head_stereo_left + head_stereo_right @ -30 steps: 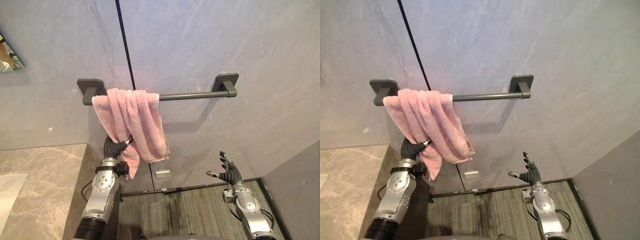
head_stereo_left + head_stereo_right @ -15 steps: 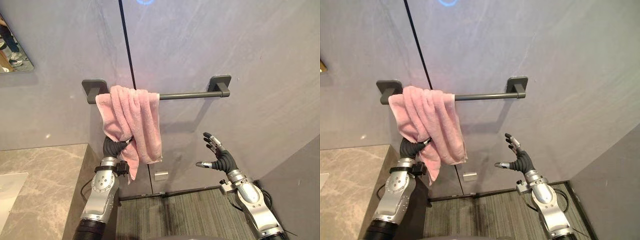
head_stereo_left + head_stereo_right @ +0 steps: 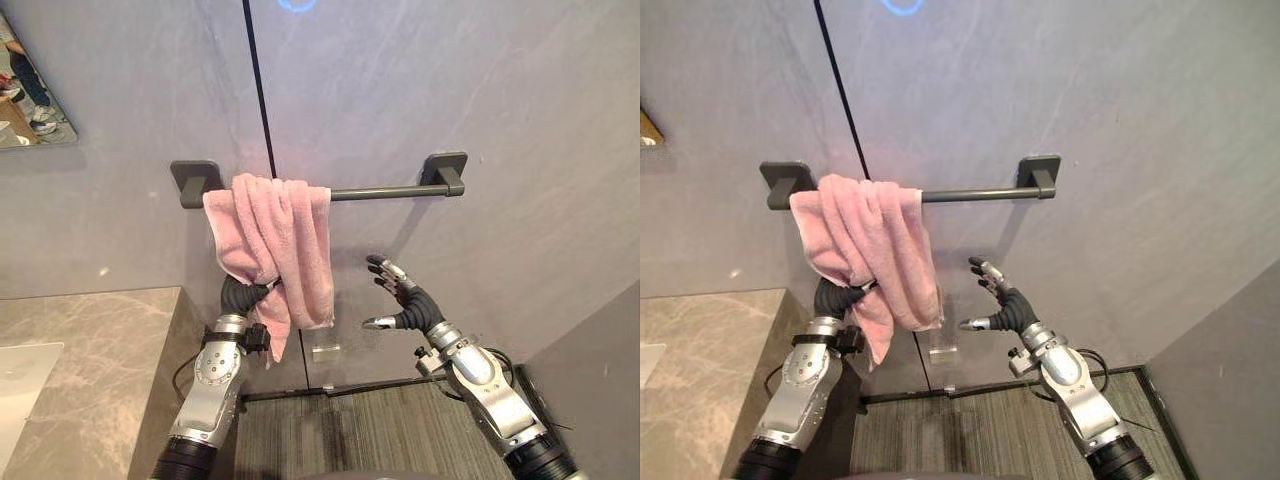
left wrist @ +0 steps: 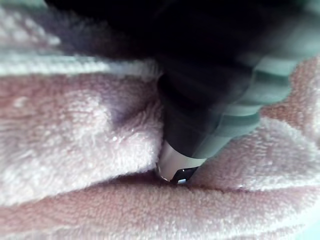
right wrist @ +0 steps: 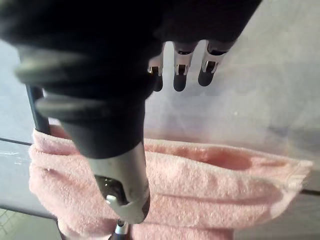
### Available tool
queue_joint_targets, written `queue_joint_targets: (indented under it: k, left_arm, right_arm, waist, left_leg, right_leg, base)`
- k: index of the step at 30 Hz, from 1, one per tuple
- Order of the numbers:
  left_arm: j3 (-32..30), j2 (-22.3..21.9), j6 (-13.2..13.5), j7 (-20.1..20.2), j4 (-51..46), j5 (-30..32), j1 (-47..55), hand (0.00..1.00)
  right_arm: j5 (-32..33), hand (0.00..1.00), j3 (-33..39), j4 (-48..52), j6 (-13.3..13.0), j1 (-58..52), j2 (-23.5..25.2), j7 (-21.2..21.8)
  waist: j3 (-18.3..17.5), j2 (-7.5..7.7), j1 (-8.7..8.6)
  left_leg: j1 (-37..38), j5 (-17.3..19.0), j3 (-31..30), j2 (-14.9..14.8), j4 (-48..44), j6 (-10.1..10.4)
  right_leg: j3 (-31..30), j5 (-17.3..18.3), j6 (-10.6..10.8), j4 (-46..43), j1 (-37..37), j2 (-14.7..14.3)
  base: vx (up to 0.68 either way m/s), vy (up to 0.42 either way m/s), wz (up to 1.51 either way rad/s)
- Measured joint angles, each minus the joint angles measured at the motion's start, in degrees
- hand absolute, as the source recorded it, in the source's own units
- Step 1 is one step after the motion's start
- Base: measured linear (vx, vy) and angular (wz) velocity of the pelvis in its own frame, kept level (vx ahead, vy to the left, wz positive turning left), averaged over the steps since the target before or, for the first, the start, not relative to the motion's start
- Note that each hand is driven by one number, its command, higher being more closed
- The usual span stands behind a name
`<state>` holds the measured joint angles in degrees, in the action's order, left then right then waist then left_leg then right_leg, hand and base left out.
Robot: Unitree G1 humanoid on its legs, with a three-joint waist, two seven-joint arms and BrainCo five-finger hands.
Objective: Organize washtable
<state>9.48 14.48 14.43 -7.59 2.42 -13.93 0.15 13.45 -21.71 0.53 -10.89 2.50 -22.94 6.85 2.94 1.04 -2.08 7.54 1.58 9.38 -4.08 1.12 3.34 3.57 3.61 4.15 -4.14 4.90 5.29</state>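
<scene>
A pink towel (image 3: 275, 245) hangs bunched over the left end of a dark grey towel bar (image 3: 380, 190) on the wall. My left hand (image 3: 243, 297) is raised under it, its fingers curled into the lower folds and shut on the cloth; the towel (image 4: 75, 145) wraps round a finger (image 4: 182, 165) in the left wrist view. My right hand (image 3: 405, 300) is open in the air just right of the towel's lower edge, fingers spread toward it and apart from it. The towel (image 5: 210, 185) lies just past its thumb (image 5: 122, 195).
A marble washtable counter (image 3: 90, 370) with a white basin edge (image 3: 25, 375) sits at lower left. A mirror corner (image 3: 30, 90) shows at upper left. A vertical black seam (image 3: 258, 80) runs down the grey wall. Striped floor (image 3: 340, 430) lies below.
My right hand has risen from near the floor and moved left, close to the towel. The left hand keeps its hold on the cloth. The view has shifted slightly.
</scene>
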Motion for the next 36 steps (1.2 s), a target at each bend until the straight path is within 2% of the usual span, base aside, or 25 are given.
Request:
queue_joint_targets:
  k: [11, 15, 20, 21, 36]
  left_arm:
    - [1.7, 0.0, 0.2, 0.1, 0.7, -0.1, -0.3, 1.00]
    - [2.1, -0.1, 0.6, 0.1, 2.7, -0.1, -1.6, 1.00]
    - [2.7, -0.1, 0.6, 0.1, 2.7, -0.1, -1.7, 1.00]
    - [3.0, -0.1, 0.6, 0.2, 2.7, -0.1, -1.7, 1.00]
    - [3.7, -0.3, 0.6, 0.2, 2.7, -0.2, -1.7, 1.00]
  right_arm:
    - [1.8, 0.00, -3.3, -6.4, 0.1, 5.7, 1.5, 0.7]
    - [1.8, 0.00, -4.1, -8.6, 0.2, 7.2, 2.7, 0.7]
    - [1.7, 0.00, -5.1, -11.2, 0.2, 10.2, 4.2, 0.6]
    - [1.7, 1.00, -5.2, -11.4, 0.2, 10.7, 4.6, 0.5]
    - [1.6, 1.00, -5.2, -15.4, 0.3, 14.0, 5.9, -0.7]
  waist:
    - [-0.1, 0.04, 0.29]
    - [-0.2, 0.14, 1.31]
    - [-0.4, 0.54, 1.48]
    - [-0.5, 0.68, 1.51]
    - [-0.9, 1.29, 2.94]
  left_leg:
    - [-0.8, -0.3, -1.0, 0.0, 0.0, -0.1]
    - [-0.9, -0.3, -1.2, 0.0, -0.1, -0.1]
    - [-1.1, -0.4, -1.4, 0.0, -0.1, -0.1]
    - [-1.2, -0.4, -1.5, 0.0, -0.1, -0.1]
    - [-1.9, -1.2, -2.9, 0.0, 0.1, -0.1]
  right_leg:
    - [1.0, 0.0, 0.0, 0.2, -0.1, 0.0]
    - [1.1, 0.0, 0.0, 0.2, -0.1, 0.0]
    - [1.3, 0.0, 0.0, 0.3, -0.1, 0.0]
    - [1.4, 0.0, 0.0, 0.3, -0.1, 0.0]
    - [2.7, 0.0, -0.1, 0.4, -0.1, 0.0]
  base:
    - [0.00, -0.007, 0.04]
    - [0.00, 0.000, 0.00]
    - [-0.01, -0.012, 0.03]
    - [0.00, 0.000, 0.00]
    - [-0.01, -0.010, 0.05]
